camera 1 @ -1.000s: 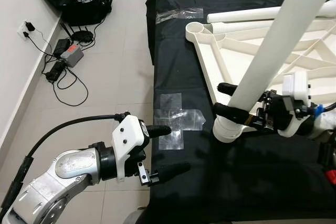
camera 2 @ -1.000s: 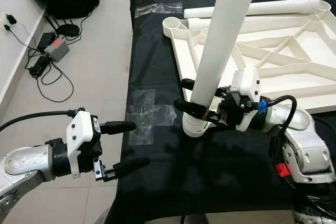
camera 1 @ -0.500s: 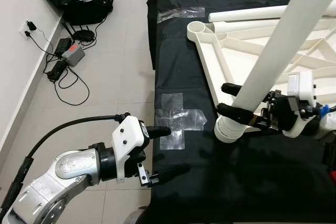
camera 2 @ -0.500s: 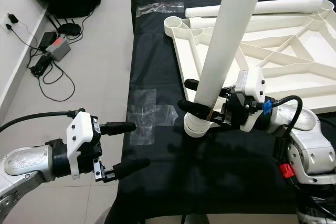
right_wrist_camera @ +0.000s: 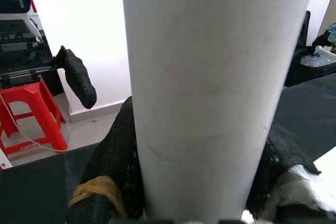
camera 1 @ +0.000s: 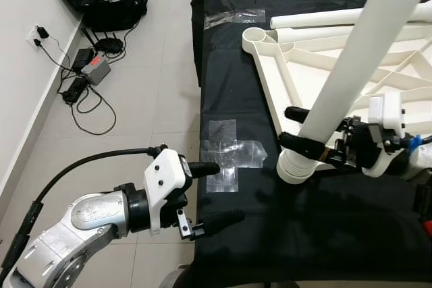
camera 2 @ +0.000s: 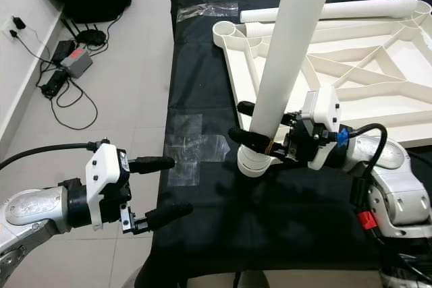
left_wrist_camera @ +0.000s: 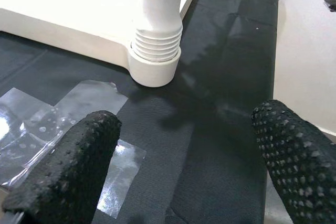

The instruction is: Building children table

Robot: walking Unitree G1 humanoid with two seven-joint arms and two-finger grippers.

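Left eye view: right gripper (camera 1: 295,131) clamping white table leg (camera 1: 351,65), seating threaded end into corner socket (camera 1: 294,166) of upturned tabletop frame (camera 1: 270,79) on black surface (camera 1: 229,99). Left gripper (camera 1: 212,192) hovering open beside surface edge. Probably needing twisting next.

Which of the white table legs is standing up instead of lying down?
The leg gripped by the right claw, its ribbed end set in the near corner socket of the white tabletop frame. The other two legs lie flat along the frame's far edge.
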